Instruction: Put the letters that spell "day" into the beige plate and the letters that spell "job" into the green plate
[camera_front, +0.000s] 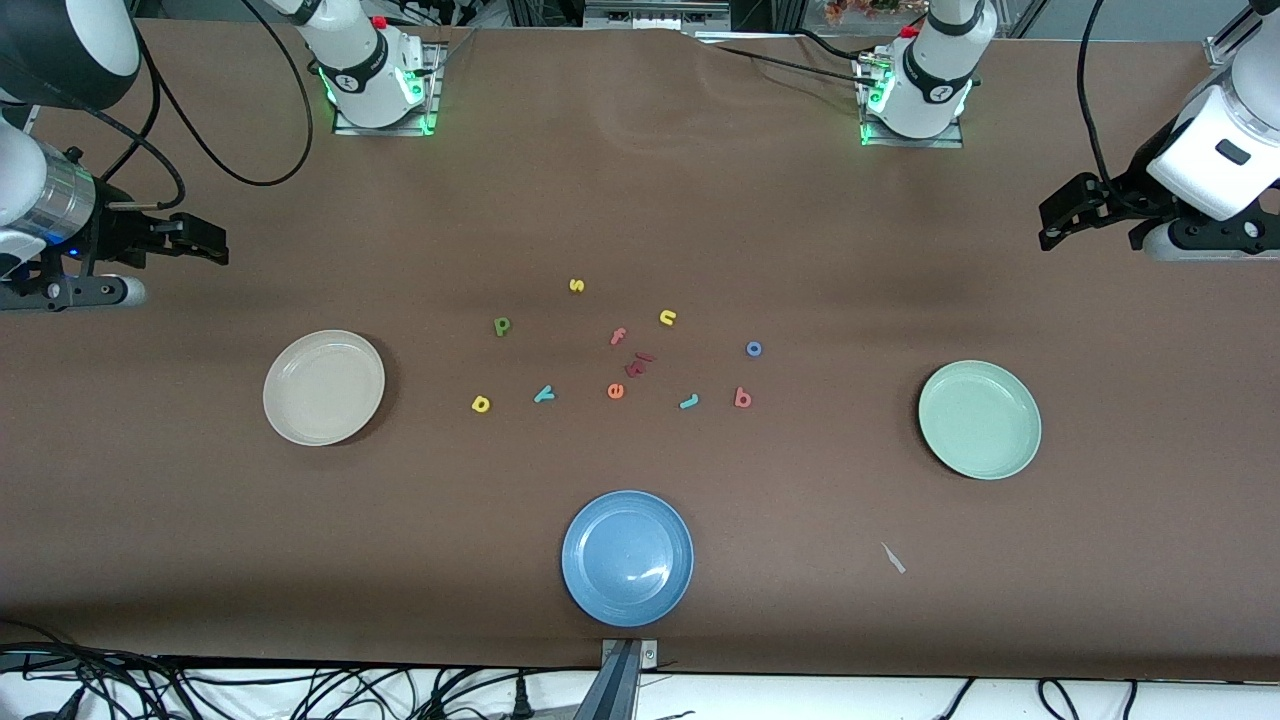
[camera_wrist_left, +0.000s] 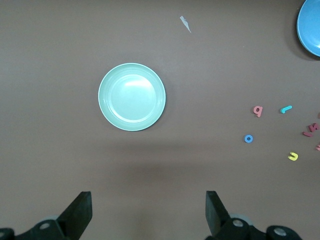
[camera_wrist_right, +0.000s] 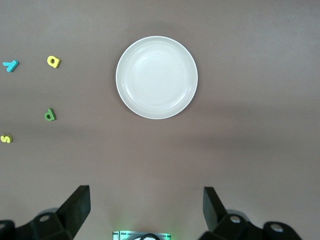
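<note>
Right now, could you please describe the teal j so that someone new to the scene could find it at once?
Start at the green plate toward the left arm's end of the table, then move to the scattered letters mid-table. The teal j lies beside the pinkish-red b, between it and the orange e. It is a plain hook, unlike the forked teal y.

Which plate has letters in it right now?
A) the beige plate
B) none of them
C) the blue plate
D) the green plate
B: the beige plate, the green plate and the blue plate all show bare insides, and every foam letter, like the teal y and the pinkish-red b, lies on the brown table between the plates.
</note>
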